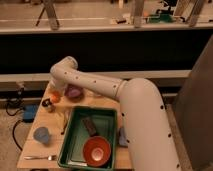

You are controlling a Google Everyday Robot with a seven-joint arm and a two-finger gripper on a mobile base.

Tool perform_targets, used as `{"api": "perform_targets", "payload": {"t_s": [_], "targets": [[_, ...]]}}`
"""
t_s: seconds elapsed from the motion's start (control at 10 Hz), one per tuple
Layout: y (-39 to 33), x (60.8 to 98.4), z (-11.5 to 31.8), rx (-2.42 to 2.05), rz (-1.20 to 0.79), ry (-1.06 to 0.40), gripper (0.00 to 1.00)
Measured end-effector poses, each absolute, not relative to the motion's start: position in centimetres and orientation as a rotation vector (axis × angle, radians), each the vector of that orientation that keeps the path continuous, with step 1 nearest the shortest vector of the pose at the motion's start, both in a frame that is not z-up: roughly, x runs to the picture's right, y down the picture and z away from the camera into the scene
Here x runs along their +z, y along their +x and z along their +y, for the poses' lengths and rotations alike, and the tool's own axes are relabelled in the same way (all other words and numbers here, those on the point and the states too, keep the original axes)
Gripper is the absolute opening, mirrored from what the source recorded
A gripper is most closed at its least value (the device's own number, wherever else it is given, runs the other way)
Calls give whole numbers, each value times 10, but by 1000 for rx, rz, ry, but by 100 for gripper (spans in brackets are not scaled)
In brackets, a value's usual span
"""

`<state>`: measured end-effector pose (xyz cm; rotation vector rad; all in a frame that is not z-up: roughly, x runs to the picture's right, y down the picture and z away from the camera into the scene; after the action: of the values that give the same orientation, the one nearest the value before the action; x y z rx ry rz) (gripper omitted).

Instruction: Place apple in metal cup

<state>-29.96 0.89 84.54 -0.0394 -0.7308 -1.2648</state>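
The apple [55, 98], a small orange ball, sits at the table's back left, right under the end of my arm. The metal cup [48, 104], small and dark with a pale rim, stands just to its front left, touching or nearly touching it. My gripper [56, 93] is at the lower end of the white arm, directly over the apple and mostly hidden by the wrist. I cannot tell whether it holds the apple.
A purple bowl [74, 92] stands right of the apple. A green bin [75, 131] in the middle holds an orange-red bowl [96, 150] and a dark object [90, 125]. A blue-grey cup [41, 135] and a fork [40, 157] lie at the front left.
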Motion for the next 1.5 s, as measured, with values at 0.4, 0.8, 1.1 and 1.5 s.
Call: {"api": "perform_targets", "payload": {"t_s": [0.4, 0.8, 1.1, 1.5], "targets": [[-316, 851, 2, -1265, -757, -42, 1], [-335, 853, -2, -1284, -785, -40, 1], [-348, 854, -1, -1309, -808, -47, 3], [-354, 855, 2, -1330, -835, -60, 42]]}}
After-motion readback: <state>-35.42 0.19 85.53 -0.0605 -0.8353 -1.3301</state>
